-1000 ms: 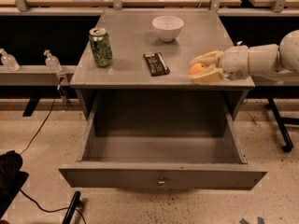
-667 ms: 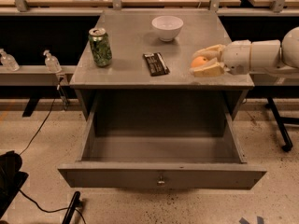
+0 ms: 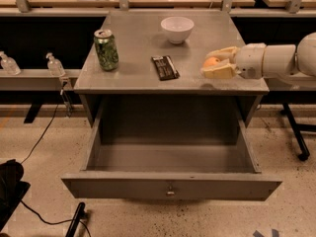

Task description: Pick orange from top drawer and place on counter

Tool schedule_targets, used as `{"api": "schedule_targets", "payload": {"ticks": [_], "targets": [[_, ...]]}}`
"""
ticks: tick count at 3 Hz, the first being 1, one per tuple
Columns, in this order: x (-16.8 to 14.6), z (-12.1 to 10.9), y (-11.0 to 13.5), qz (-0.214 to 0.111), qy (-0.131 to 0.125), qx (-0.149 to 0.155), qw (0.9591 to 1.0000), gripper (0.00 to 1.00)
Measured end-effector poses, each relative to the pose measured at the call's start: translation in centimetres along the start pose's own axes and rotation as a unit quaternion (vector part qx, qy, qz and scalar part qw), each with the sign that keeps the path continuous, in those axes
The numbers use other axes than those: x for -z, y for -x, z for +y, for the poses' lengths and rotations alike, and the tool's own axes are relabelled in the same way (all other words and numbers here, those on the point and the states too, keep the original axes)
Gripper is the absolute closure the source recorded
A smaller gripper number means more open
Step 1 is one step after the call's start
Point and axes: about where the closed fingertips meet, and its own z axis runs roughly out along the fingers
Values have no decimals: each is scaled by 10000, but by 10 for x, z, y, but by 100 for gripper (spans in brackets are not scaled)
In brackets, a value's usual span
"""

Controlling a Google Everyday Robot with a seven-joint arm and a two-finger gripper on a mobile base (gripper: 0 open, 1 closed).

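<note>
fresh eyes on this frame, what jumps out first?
First is the gripper, reaching in from the right and shut on the orange over the right front corner of the counter. Below it, the top drawer is pulled wide open. A green can at left, a white bowl at the back and a dark bar share the counter.

Over the last second the gripper (image 3: pixel 218 64), with the orange (image 3: pixel 212 61) clasped between its fingers, shifted a little upward in the view, from the front right edge of the counter (image 3: pixel 143 43) to a spot slightly further in over its right side; the arm (image 3: pixel 276 58) moved with it
</note>
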Motion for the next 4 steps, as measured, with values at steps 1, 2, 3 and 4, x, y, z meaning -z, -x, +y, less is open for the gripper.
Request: {"api": "schedule_targets", "payload": {"ticks": [1,2,3,4], "targets": [[-3,0,-9,75,-110,-244,9996,100],[-10,2,-20,178,-105,-439,9988,100],[-13,3,-30,307,-79,-504,9982,80],[-16,4,-28,285,-57,-501,9983,49]]}}
